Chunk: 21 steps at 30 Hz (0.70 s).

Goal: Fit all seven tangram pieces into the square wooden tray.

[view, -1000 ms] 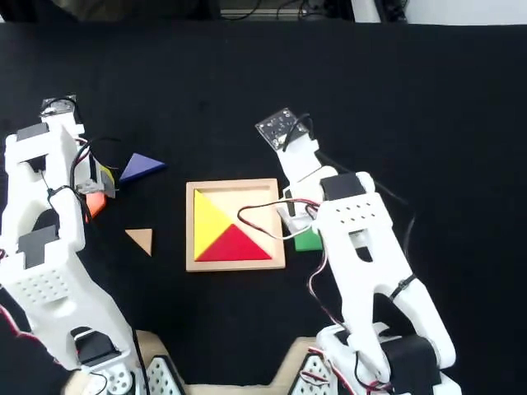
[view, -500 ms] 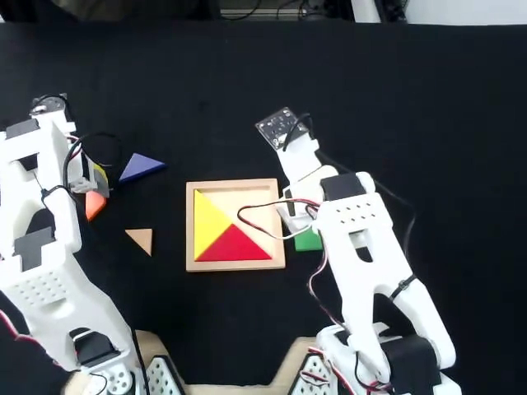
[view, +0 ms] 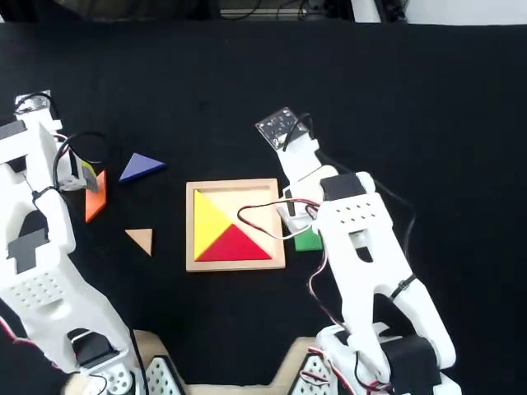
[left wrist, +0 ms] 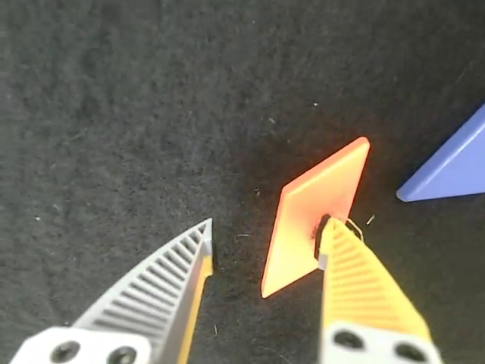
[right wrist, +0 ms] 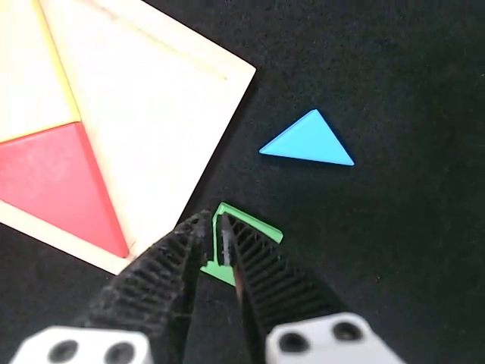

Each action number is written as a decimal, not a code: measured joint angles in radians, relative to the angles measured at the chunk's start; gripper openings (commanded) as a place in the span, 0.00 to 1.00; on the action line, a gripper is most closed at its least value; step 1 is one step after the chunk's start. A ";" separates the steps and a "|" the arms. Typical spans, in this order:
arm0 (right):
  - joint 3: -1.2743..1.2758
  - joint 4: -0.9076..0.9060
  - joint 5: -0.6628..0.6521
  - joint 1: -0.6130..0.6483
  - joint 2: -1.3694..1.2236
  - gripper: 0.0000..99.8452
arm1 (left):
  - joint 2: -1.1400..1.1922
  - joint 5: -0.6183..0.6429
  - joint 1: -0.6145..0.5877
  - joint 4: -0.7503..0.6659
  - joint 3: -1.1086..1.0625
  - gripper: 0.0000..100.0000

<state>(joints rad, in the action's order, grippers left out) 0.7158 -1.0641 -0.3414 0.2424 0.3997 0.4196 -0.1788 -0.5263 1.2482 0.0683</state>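
The square wooden tray (view: 235, 265) lies mid-table and holds a yellow triangle (view: 209, 219) and a red triangle (view: 235, 245). My left gripper (left wrist: 265, 227) is open just above the cloth. Its yellow fingertip (left wrist: 327, 231) touches the edge of a flat orange parallelogram (left wrist: 318, 205), which lies left of the tray (view: 95, 196). My right gripper (right wrist: 221, 227) is shut, its tips over a green square (right wrist: 254, 229) beside the tray's right rim (view: 310, 240). A dark blue triangle (view: 142, 166), a tan triangle (view: 140, 239) and a light blue triangle (right wrist: 309, 141) lie loose.
The right arm (view: 350, 218) reaches over the tray's right side, with its cable draped across the tray. Both arm bases stand at the near table edge. Black cloth stretches open behind the tray and to the far right.
My left arm has drawn back to the left, uncovering more of the orange parallelogram. The right arm and the other pieces have not moved.
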 measured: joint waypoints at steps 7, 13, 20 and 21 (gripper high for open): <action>0.000 0.000 0.000 0.000 0.000 0.03 | 0.034 -0.020 0.003 0.000 0.000 0.23; 0.000 0.000 0.000 0.000 0.000 0.03 | 0.069 -0.023 0.018 -0.014 0.006 0.23; 0.000 0.000 0.000 0.000 0.000 0.03 | 0.123 -0.011 0.026 -0.014 0.075 0.23; 0.000 0.000 0.000 0.000 0.000 0.03 | 0.132 -0.011 0.029 -0.014 0.087 0.23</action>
<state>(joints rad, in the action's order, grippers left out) 0.7158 -1.0641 -0.3414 0.2424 0.3997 0.5516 -0.1895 -0.4971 1.2344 0.1557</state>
